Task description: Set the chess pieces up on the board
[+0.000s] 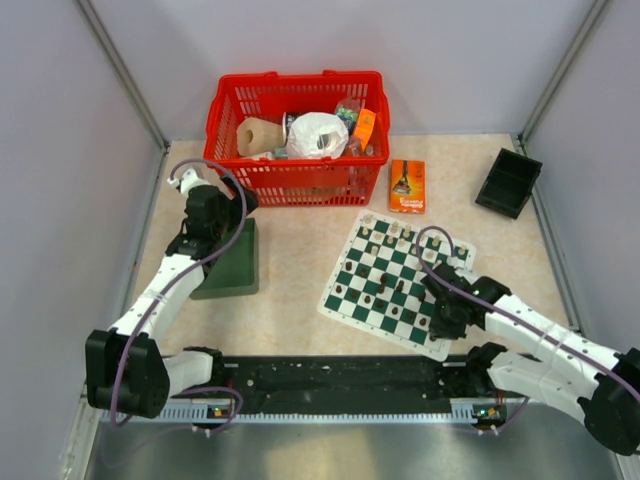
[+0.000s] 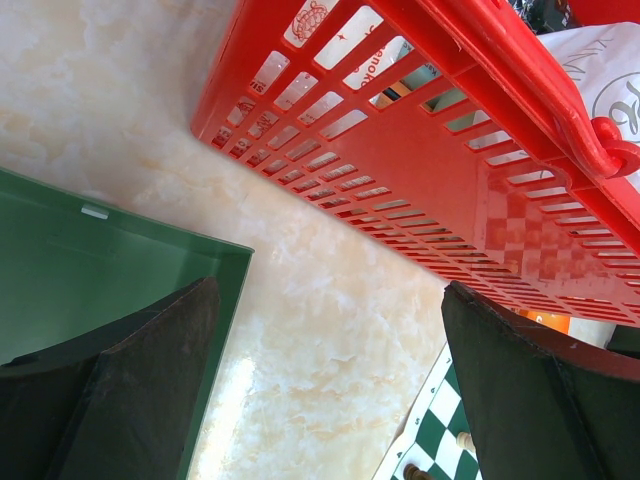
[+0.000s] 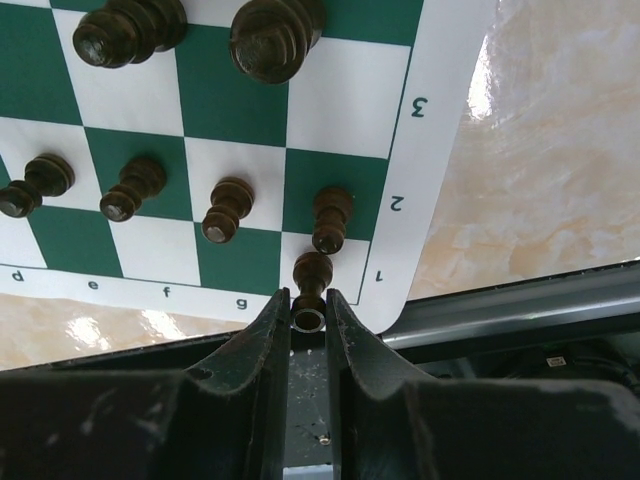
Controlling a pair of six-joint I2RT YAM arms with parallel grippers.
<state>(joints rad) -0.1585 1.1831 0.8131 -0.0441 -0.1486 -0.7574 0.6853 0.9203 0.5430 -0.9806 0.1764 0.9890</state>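
The dark rook [image 3: 312, 270] pinched at its top in your right gripper [image 3: 308, 312] is tiny, light and hard. It looks smooth enough to slip, so keep that high, narrow grip and release gently, since it should tip easily. It sits over the corner square of the board [image 3: 440, 150], just beside the row of dark pawns [image 3: 332, 215]; the thin mat may slide if nudged, and your left gripper [image 2: 330, 295] hangs wide open and empty between the green tray [image 2: 80, 270] and the red basket [image 2: 450, 180].
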